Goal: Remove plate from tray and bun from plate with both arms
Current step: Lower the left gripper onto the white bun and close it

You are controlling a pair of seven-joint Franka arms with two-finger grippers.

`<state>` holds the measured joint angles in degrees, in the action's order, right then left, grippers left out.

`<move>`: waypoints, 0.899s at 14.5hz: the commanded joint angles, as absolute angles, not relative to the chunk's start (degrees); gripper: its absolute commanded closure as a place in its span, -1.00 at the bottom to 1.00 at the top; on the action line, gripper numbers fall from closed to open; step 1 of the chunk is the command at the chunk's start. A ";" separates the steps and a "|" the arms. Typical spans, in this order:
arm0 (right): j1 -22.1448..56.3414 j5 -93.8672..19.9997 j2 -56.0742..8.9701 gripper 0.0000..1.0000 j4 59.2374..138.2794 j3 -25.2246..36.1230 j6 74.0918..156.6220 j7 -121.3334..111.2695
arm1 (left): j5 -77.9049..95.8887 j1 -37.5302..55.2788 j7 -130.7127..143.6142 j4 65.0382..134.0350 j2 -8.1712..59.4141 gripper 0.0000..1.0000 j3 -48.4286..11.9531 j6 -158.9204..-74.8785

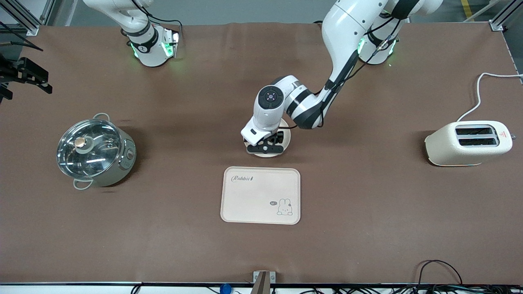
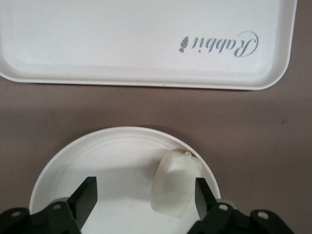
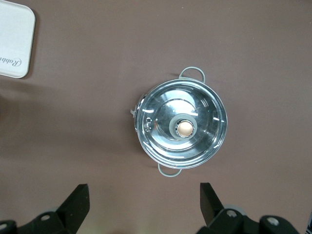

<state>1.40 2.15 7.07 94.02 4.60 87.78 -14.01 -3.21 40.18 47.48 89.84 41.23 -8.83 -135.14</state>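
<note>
Plate (image 2: 112, 161): round, shallow, cream-white, plain, with a raised rim; it lies flat on the table, just beside the long edge of the tray (image 1: 260, 195) that carries the "Rabbit" lettering, farther from the front camera than the tray and not touching it.
Bun (image 2: 174, 183): small pale cream oblong lump; it lies in the plate, close against the rim on the side toward the tray.
Plate and bun: the bun takes up only a small part of the dish.

Worktop layout
The bun (image 2: 174, 183) lies on the plate (image 2: 117, 161), just beside the tray (image 1: 260, 195); pot (image 1: 94, 150) and toaster (image 1: 470, 143) sit toward the worktop's two ends.
</note>
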 commanded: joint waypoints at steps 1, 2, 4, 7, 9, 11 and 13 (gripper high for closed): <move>1.85 3.34 6.24 -1.00 93.16 4.22 86.75 -12.92 | -4.13 40.87 48.51 88.42 42.80 -0.75 -8.53 -135.96; 1.76 3.08 6.24 -1.00 93.34 4.31 86.05 -12.66 | -3.87 41.22 48.69 88.24 42.89 -0.73 -8.61 -136.66; 1.50 2.81 6.24 -1.00 93.52 4.39 85.52 -9.08 | -4.04 42.10 51.32 88.16 43.59 -0.68 -8.53 -136.76; 1.32 0.53 6.24 -1.00 93.34 4.66 84.20 -0.64 | -4.04 42.27 51.42 88.15 43.86 -0.64 -8.53 -136.85; 1.32 0.18 6.07 -1.00 93.08 4.66 84.20 4.02 | -4.22 42.98 51.50 88.24 43.94 -0.50 -8.53 -136.85; 1.23 0.00 5.98 -1.00 93.16 4.66 84.20 5.62 | -4.31 42.98 51.42 88.16 44.64 -0.36 -8.53 -136.85; 1.23 0.00 5.98 -1.00 93.16 4.66 84.11 5.10 | -4.39 42.98 51.42 88.15 44.91 -0.27 -8.44 -137.54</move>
<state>1.43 1.03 6.31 94.00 4.54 84.88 4.04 -3.21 42.54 50.37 89.36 43.90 -8.83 -136.62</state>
